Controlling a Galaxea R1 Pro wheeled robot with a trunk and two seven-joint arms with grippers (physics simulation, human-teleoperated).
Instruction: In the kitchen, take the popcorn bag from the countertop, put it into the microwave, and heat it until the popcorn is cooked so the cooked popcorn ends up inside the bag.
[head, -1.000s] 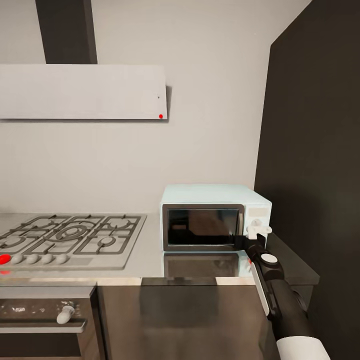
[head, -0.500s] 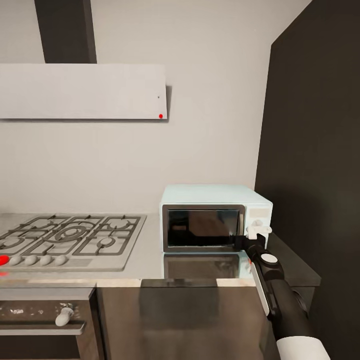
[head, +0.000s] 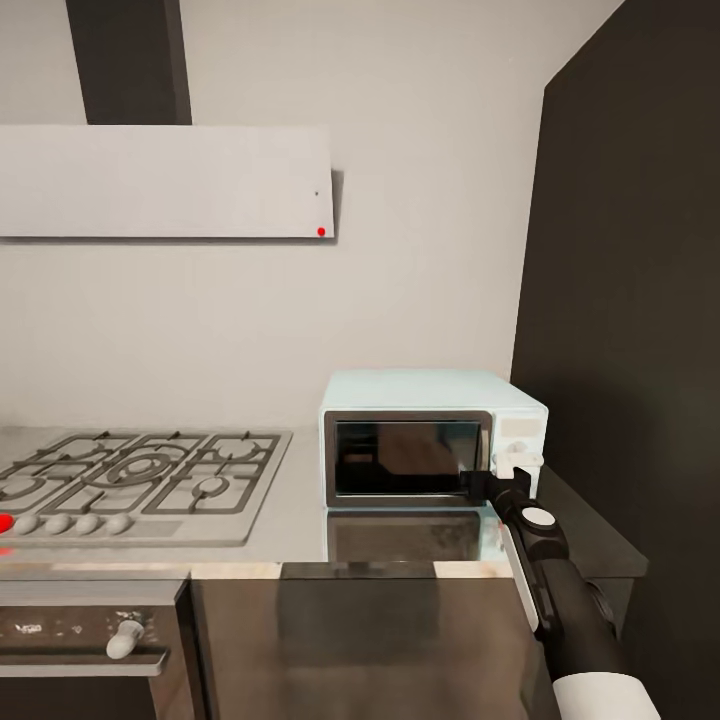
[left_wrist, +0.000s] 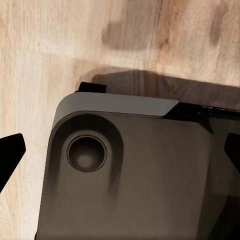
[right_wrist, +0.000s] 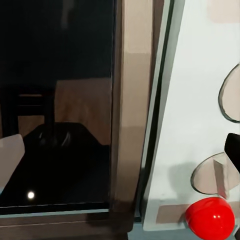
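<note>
Right hand (head: 483, 486) crept left along the microwave (head: 430, 440) front, door shut.
Over the last sec it slid from the knob panel toward the door's dark frame (right_wrist: 131, 115); spread or pressed together, cannot tell. Microwave sat on the grey surface (head: 300, 510) by the wall; popcorn bag not visible, prob. door-opening came first.

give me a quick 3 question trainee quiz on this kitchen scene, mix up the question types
1. True or false: the microwave door is shut.
2. What lies on the countertop to the left of the microwave? A) a sink B) a gas hob C) a toaster
3. Fill in: the right gripper is at the door's ____ edge, beside the knob panel.

Key
1. True
2. B, the gas hob
3. Right
</note>
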